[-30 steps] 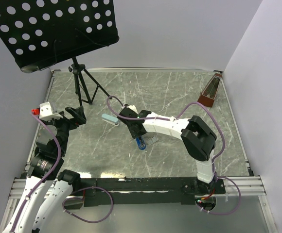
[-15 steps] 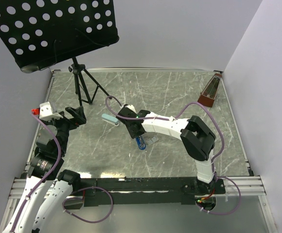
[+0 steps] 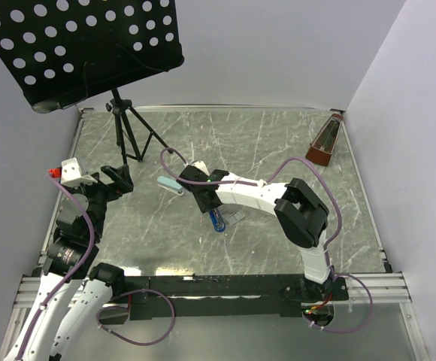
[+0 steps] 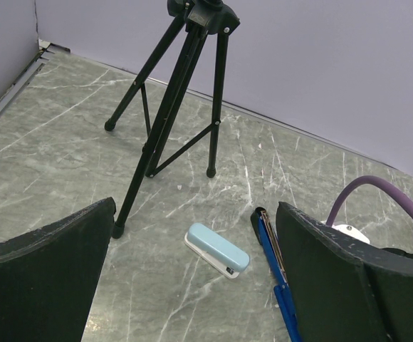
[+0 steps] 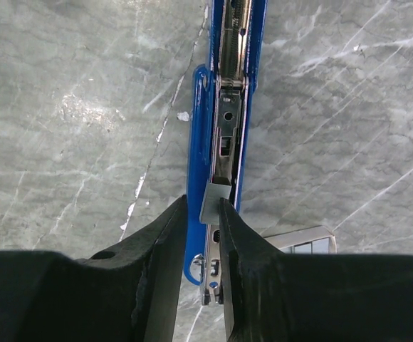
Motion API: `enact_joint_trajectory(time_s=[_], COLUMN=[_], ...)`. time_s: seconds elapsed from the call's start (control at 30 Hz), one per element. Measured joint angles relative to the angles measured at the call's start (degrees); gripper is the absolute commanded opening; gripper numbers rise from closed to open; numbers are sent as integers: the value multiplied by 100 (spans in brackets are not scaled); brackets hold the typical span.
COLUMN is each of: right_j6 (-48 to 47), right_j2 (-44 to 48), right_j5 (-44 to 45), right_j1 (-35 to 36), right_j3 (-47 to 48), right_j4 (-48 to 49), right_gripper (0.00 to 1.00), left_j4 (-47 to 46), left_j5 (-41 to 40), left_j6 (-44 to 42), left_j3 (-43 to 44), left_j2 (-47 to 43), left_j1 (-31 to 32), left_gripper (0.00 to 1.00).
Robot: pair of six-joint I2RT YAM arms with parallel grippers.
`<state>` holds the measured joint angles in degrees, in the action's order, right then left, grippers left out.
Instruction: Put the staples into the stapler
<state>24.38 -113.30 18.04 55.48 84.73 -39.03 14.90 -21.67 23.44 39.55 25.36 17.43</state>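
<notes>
We see the right gripper (image 5: pixel 203 208) nearly closed, its two black fingers (image 5: pixel 165 242) pinching the staples (image 5: pixel 216 201) – a short silvery strip held by its sides. The strip sits directly over the stapler (image 5: pixel 198 142), which lies opened out flat on the marbled grey table (image 3: pixel 278 150) with its blue shell underneath and the metal rail facing up. The strip lines up with that rail at the near end; we cannot tell whether it touches the rail or hangs just above it. Just beside the stapler, on the right of the wrist view, lies a small pale flat case (image 5: pixel 299 239), its make unclear.

From above, the right arm reaches across to the middle of the table, and the stapler pokes out from under its wrist towards the near edge.

The left gripper (image 4: pixel 196 208) is spread wide and holds nothing – it hangs over the left side of the table, well apart from the stapler. In its view a second, light blue stapler lies near the open one's end, with the black tripod (image 4: pixel 185 85) of the music stand behind. A brown metronome (image 3: pixel 325 143) stands in the far right corner.
</notes>
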Motion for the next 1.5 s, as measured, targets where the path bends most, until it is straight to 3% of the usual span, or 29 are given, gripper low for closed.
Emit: enact_joint_trajectory(time_s=[0.83,1.5], right_j6=[232,372], right_j2=[98,-50], right_j5=[162,111], right_j1=[24,-26], right_j3=[-39,-39], right_j4=[-83,-33], right_gripper=[35,32], left_j4=[0,-2], left_j5=[0,0], left_j6=[0,0], left_j3=[0,0], left_j2=[0,0], left_j1=[0,0], left_gripper=[99,99])
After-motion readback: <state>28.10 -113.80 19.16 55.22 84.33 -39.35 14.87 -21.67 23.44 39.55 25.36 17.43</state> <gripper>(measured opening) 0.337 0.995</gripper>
